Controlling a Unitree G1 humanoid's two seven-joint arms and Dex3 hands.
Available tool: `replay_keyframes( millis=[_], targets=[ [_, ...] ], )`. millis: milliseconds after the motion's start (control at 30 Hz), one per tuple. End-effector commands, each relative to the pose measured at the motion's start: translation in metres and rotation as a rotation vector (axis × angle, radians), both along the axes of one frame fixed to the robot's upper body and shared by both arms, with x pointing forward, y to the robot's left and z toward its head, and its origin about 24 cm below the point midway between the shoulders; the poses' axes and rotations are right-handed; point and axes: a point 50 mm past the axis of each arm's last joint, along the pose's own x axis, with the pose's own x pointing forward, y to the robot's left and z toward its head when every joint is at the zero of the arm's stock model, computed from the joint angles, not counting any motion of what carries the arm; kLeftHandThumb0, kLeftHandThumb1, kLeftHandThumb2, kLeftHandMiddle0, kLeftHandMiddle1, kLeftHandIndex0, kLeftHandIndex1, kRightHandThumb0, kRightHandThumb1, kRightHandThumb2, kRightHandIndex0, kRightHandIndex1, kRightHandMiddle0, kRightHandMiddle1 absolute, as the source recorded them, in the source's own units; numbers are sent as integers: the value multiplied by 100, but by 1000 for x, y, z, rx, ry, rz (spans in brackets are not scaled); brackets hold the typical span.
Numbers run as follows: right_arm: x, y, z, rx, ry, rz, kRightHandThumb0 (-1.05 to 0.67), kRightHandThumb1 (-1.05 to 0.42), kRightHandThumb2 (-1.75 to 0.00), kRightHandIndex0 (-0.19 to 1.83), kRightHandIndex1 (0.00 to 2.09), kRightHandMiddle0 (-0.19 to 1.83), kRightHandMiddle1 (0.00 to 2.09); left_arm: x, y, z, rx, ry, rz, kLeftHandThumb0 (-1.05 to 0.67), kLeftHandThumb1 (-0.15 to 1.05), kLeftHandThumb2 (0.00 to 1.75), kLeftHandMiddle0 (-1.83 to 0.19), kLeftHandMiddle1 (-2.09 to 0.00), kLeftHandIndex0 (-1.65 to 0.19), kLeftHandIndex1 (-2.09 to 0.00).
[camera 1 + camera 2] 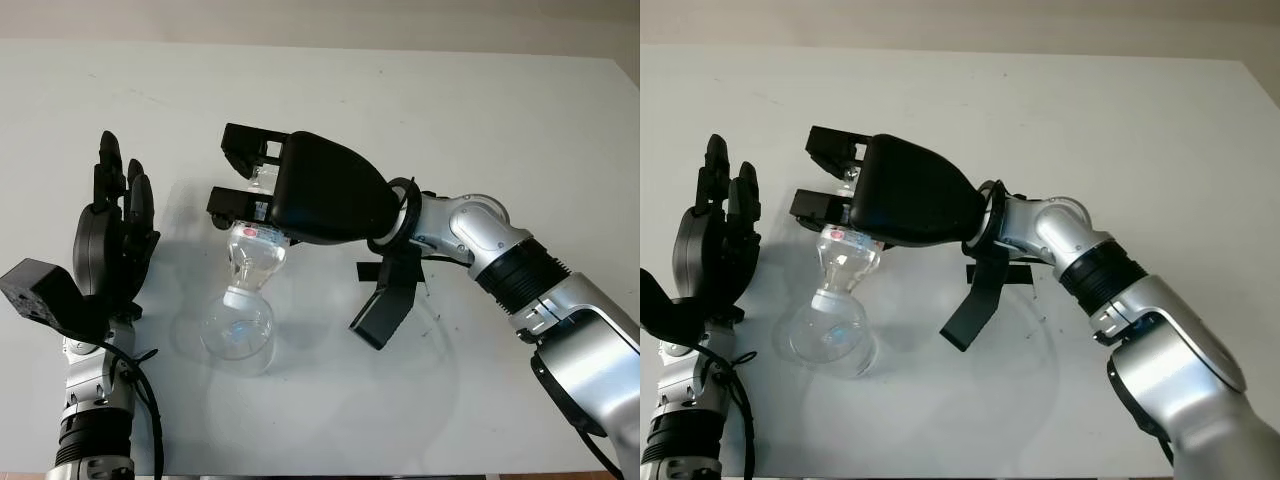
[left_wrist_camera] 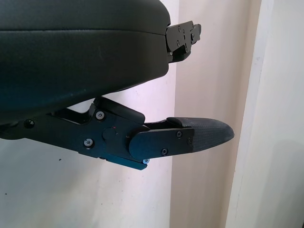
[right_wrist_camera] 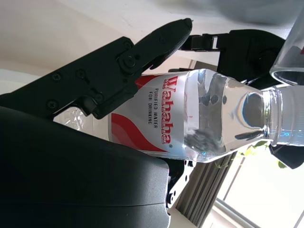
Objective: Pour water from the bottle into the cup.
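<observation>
My right hand (image 1: 245,170) is shut on a clear water bottle (image 1: 255,250) with a red and white label (image 3: 152,114). The bottle is tipped steeply, neck down, and its mouth (image 1: 240,297) is at the rim of a clear cup (image 1: 238,335) standing on the white table (image 1: 500,120). In the right wrist view the bottle's neck (image 3: 280,123) meets the cup's rim (image 3: 289,61), and water fills the shoulder. My left hand (image 1: 115,215) is open and held about level at the left, a short way from the cup.
A black camera on its mount sticks out from my right wrist (image 1: 470,235) above the table, right of the cup. The table's far edge (image 1: 320,45) meets a pale wall.
</observation>
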Motion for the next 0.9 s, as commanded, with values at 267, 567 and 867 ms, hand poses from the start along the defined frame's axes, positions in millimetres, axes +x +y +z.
replay_keyframes(
  millis=[267, 567, 867],
  targets=[
    [15, -9, 12, 229, 303, -42, -47, -105, -23, 129, 209, 112, 209, -3, 2, -5, -7, 7, 1, -73, 105, 47, 16, -5, 17, -6],
    [36, -37, 17, 479, 797, -99, -35, -105, -31, 126, 209, 103, 209, -4, 4, -6, -11, 12, 4, -74, 105, 46, 16, -5, 17, -5],
    [45, -78, -3, 714, 1271, -129, -34, -105, -45, 130, 209, 102, 209, -5, 5, -7, -13, 15, -2, -74, 105, 46, 17, -5, 18, -5]
  ],
)
